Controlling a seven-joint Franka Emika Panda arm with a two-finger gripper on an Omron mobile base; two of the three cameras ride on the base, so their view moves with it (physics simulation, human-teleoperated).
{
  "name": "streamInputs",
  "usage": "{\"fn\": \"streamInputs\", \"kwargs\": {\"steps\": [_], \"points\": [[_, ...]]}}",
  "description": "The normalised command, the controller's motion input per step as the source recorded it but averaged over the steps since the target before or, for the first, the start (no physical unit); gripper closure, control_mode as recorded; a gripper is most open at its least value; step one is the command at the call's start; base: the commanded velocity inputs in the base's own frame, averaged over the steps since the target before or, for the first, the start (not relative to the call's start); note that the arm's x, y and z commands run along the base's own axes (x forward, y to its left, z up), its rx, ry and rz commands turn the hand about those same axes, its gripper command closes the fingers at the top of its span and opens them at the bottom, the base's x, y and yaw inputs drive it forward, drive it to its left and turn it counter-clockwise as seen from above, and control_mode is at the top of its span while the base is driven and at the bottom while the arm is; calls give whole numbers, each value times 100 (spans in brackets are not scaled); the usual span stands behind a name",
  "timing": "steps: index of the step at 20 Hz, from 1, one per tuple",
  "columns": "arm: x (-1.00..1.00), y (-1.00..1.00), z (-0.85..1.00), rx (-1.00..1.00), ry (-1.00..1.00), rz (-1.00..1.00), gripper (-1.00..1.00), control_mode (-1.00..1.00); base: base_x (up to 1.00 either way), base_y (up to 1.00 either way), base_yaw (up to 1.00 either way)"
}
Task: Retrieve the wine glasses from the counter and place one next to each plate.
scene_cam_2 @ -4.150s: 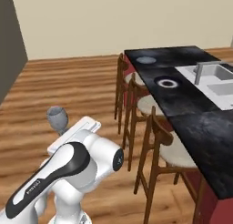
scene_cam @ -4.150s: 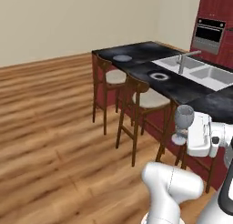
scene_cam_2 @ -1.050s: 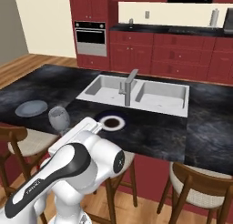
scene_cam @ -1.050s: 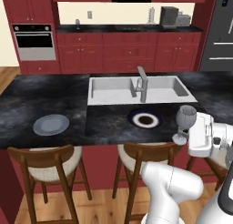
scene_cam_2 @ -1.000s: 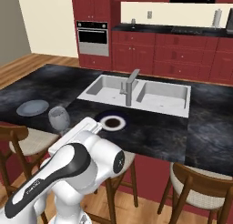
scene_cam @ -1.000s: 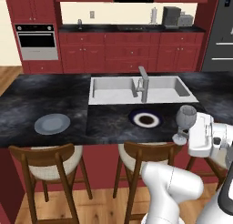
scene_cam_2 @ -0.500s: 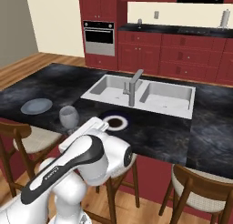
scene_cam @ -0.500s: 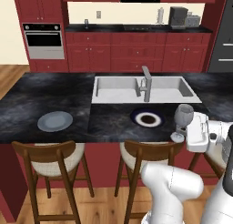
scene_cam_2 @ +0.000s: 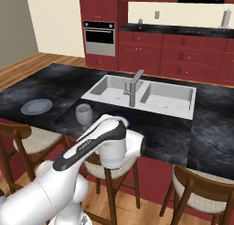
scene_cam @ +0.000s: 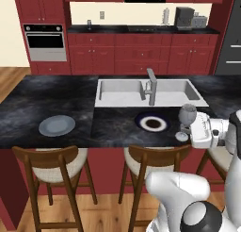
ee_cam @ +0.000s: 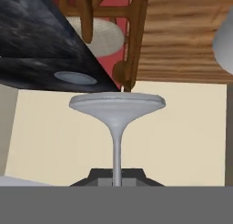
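The gripper (ee_cam: 116,176) is clamped tight on 1 wine glass (scene_cam: 186,115) by its stem; its fingertips are hidden. 1 plate (scene_cam: 57,125) lies far left.

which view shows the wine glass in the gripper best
The left base view: the whole wine glass shows upright, bowl, stem and foot, held in the gripper at the island's front edge. The right base view shows just its bowl above the arm; the hand view shows stem and foot.
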Motion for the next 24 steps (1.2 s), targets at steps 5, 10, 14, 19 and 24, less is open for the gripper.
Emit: {"fn": "streamInputs", "kwargs": {"steps": [5, 10, 14, 19, 24], "points": [[65, -28, -14, 0, 0, 5, 100, -100, 0, 0, 0], [56, -35, -21, 0, 1, 4, 100, -100, 0, 0, 0], [59, -42, -24, 0, 2, 3, 100, -100, 0, 0, 0], [46, -41, -21, 0, 0, 5, 100, -100, 0, 0, 0], [42, -40, -17, 0, 0, 5, 100, -100, 0, 0, 0]]}}
